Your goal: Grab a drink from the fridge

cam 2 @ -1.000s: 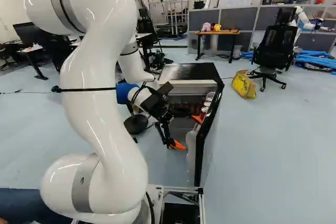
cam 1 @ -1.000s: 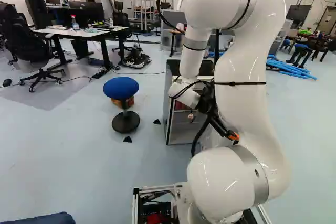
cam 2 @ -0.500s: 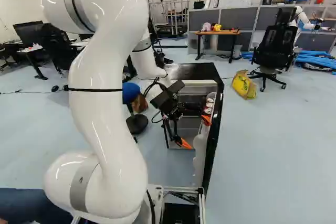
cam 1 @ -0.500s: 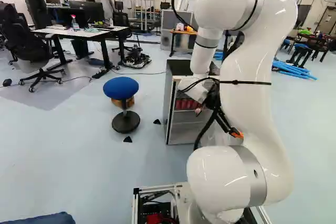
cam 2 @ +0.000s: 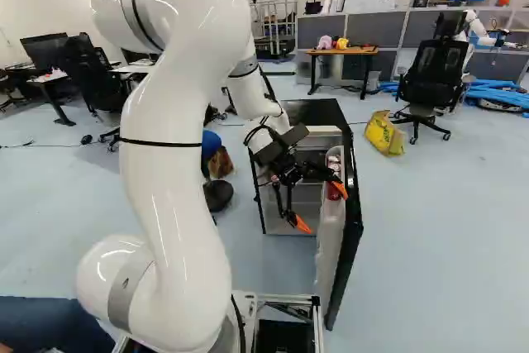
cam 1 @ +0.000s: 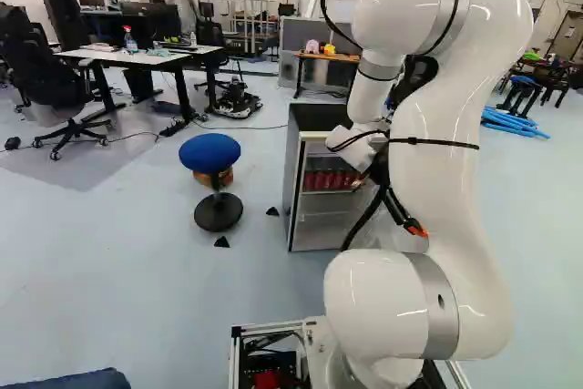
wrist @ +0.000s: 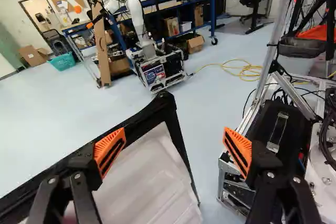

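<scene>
Plainly, the jaws stand wide apart with nothing clamped between them, their slotted orange pads (wrist: 109, 150) facing each other across a gap. The black 2-finger gripper (cam 2: 322, 207) hangs at the open door (cam 2: 329, 245), a panel with a translucent white liner and a black edge. From the wrist, 1 finger overlaps that black edge, though I can't tell if they touch. Red and silver drink cans (cam 2: 334, 190) sit in the door's rack, near that same fingertip in the right base view. More drinks, a row of red cans (cam 1: 330, 179), stand on an upper shelf inside the small black-topped fridge (cam 1: 317, 117). Beside the fridge is a round blue stool (cam 1: 209, 153) on a black foot; farther off, a crumpled yellow bag (cam 2: 384, 134) lies on the floor.
</scene>
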